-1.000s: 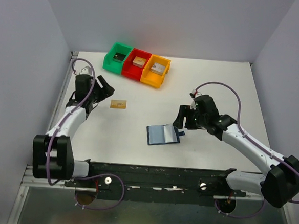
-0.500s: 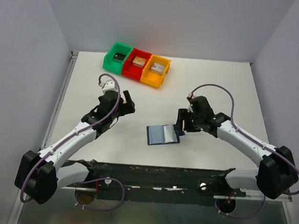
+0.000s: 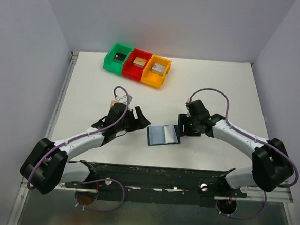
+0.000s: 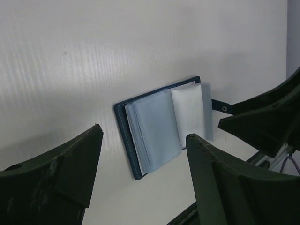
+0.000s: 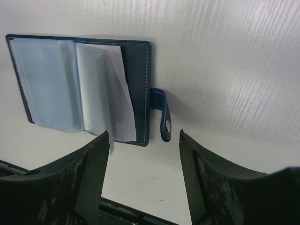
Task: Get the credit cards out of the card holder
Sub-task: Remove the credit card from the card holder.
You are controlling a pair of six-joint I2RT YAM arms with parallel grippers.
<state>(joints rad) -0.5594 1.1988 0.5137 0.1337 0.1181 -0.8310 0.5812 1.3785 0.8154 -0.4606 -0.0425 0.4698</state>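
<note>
The card holder (image 3: 163, 135) lies open on the white table, navy cover down and pale blue pockets up. It also shows in the left wrist view (image 4: 159, 126) and the right wrist view (image 5: 70, 89); its snap tab (image 5: 165, 119) points right. A pale white leaf (image 5: 101, 89) stands half raised. I cannot tell which cards sit in the pockets. My left gripper (image 3: 138, 118) is open and empty just left of the holder (image 4: 143, 131). My right gripper (image 3: 181, 125) is open and empty at the snap tab side (image 5: 143, 133). A tan-gold card (image 3: 112, 103) peeks from under the left arm.
Green (image 3: 118, 57), red (image 3: 138, 64) and orange (image 3: 157, 71) bins stand in a row at the back, each with a small block inside. The black rail (image 3: 161, 175) of the arm bases runs along the near edge. Grey walls close in the table.
My left arm has swung from the far left, over the tan-gold card, to just beside the holder's left edge. My right gripper has edged closer to the snap tab. The holder has not moved.
</note>
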